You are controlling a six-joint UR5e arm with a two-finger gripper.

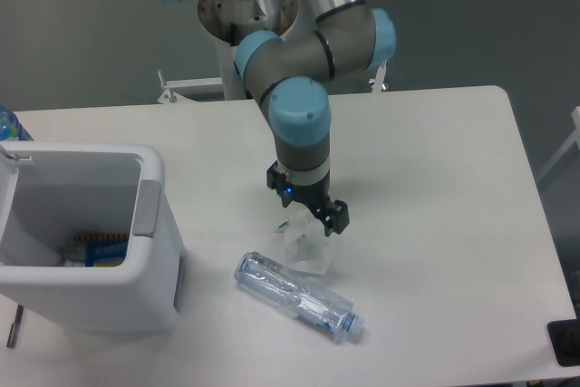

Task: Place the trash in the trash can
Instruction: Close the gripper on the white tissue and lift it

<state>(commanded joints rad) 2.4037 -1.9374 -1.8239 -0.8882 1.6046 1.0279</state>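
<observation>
A: Start at the jaws. How do they stand?

B: The gripper (304,222) points straight down at the middle of the worktop (435,169). Its dark body hangs just over the crumpled translucent-white wrapper (304,249), and its tips are still above it. The jaws are apart, not clamped on the plastic.

A: And the wrapper itself?

B: It sits on the worktop directly under the gripper, bunched upright, pale against the white surface.

A: What lies next to it?

B: The crushed clear bottle (297,295) with a bluish label lies on its side, just in front of the wrapper, toward the camera. Its near end almost touches the wrapper's base, and its blue cap points toward the lower right. Nothing is gripping it.

A: Where is the trash can?

B: The trash can (149,224) stands at the left edge of the worktop, well apart from both pieces. It is white, with a thick rim and a grey panel on the side facing the arm. Something with blue and orange colouring lies at the bottom; I cannot make out what.

A: Anything further out?

B: A deeper-blue bottle (9,124) peeks in at the far left edge, behind the trash can.
</observation>
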